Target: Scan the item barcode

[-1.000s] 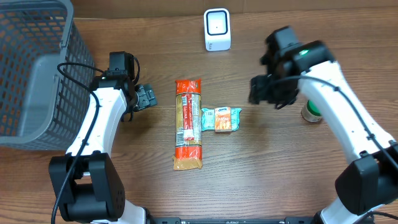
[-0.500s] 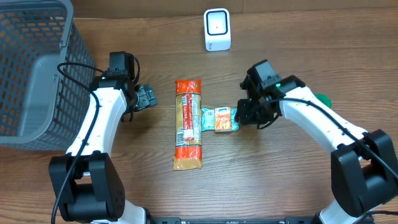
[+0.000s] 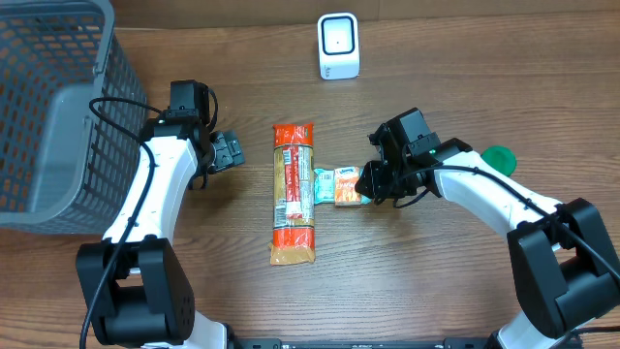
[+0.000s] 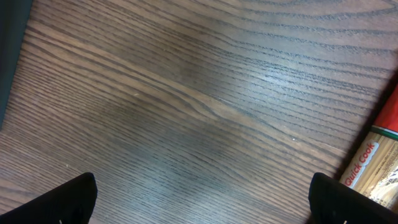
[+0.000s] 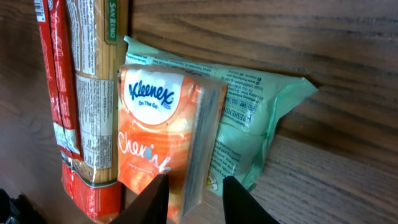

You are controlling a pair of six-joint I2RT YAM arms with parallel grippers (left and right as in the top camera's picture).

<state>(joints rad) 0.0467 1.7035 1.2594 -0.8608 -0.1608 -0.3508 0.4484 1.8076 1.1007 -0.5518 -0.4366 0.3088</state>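
Note:
An orange Kleenex tissue pack [image 5: 155,124] lies tilted on a pale green wipes packet [image 5: 255,112], right beside a long red-ended spaghetti packet [image 5: 84,93]. My right gripper [image 5: 196,199] straddles the tissue pack's near end, one finger on its orange face and the other at its side edge, not yet shut on it. From overhead the same gripper [image 3: 371,184] sits at the right end of the tissue pack [image 3: 346,186]. The white scanner [image 3: 338,46] stands at the table's back. My left gripper [image 3: 231,152] hangs open over bare wood left of the spaghetti [image 3: 294,192].
A grey wire basket [image 3: 58,107] fills the far left. A green round item [image 3: 499,157] lies behind my right arm. The left wrist view shows wood grain and one corner of the spaghetti packet [image 4: 379,168].
My right arm swung left and down from near the green item to the tissue pack, and its jaws narrowed around the pack. The left arm stayed put.

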